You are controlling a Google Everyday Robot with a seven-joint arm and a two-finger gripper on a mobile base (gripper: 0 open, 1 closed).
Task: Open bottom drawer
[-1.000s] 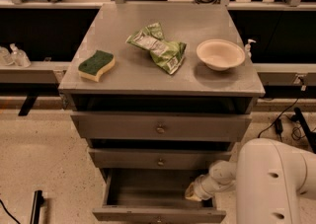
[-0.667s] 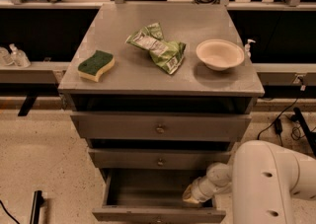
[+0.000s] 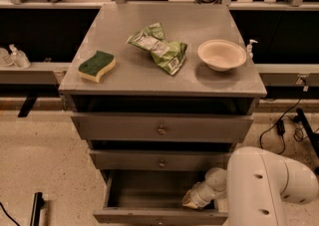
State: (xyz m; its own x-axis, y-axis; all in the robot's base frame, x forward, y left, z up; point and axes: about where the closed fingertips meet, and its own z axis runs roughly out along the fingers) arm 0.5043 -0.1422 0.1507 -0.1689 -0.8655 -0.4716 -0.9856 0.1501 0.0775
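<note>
The bottom drawer [image 3: 149, 190] is the lowest of three grey drawers and stands pulled out, its plain grey box showing. Its flat front [image 3: 124, 216] lies along the lower edge of the view. The gripper [image 3: 193, 199] reaches down into the drawer's right side, close behind the front panel. The white arm [image 3: 266, 187] fills the lower right and hides the drawer's right end. The middle drawer [image 3: 162, 161] and the wider top drawer [image 3: 162, 129] are closed, each with a small round knob.
On the cabinet top [image 3: 164, 78] lie a green and yellow sponge [image 3: 96, 65], a crumpled green chip bag [image 3: 159, 48] and a white bowl [image 3: 221, 54]. Cables [image 3: 281, 125] trail on the speckled floor at right. A dark bar [image 3: 36, 209] lies at lower left.
The gripper has shifted slightly left and toward the drawer's front. The drawer stays pulled out about as far as before.
</note>
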